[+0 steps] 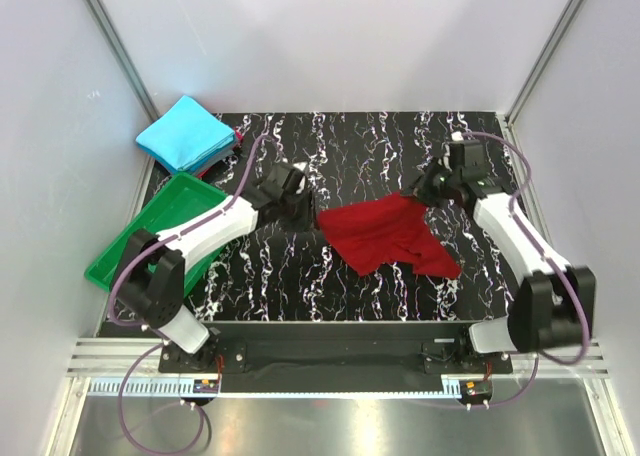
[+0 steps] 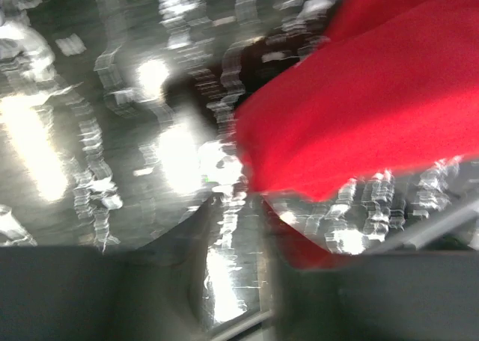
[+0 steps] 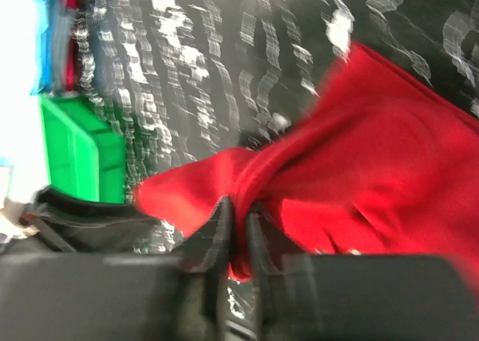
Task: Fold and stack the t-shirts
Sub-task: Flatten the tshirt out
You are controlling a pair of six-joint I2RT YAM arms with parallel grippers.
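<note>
Right gripper [image 3: 238, 206]: pressed nearly together, pinching a fold of red shirt [image 3: 359, 161]. Left gripper [image 2: 236, 206]: parted, nothing between, cloth edge just ahead to its right. Red shirt bunched between the two, only half spread. Blue shirt [image 1: 185, 134] folded, well beyond and left of left gripper. Likely step: laying red shirt flat. Next move calls for fresh corner grips and an even pull before folding.

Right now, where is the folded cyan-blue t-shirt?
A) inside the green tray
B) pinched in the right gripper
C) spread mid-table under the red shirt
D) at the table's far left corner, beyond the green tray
D: the cyan-blue t-shirt lies folded at the far left corner, beyond the green tray; the cloth mid-table, pinched by the right gripper, is the dark red t-shirt.
</note>
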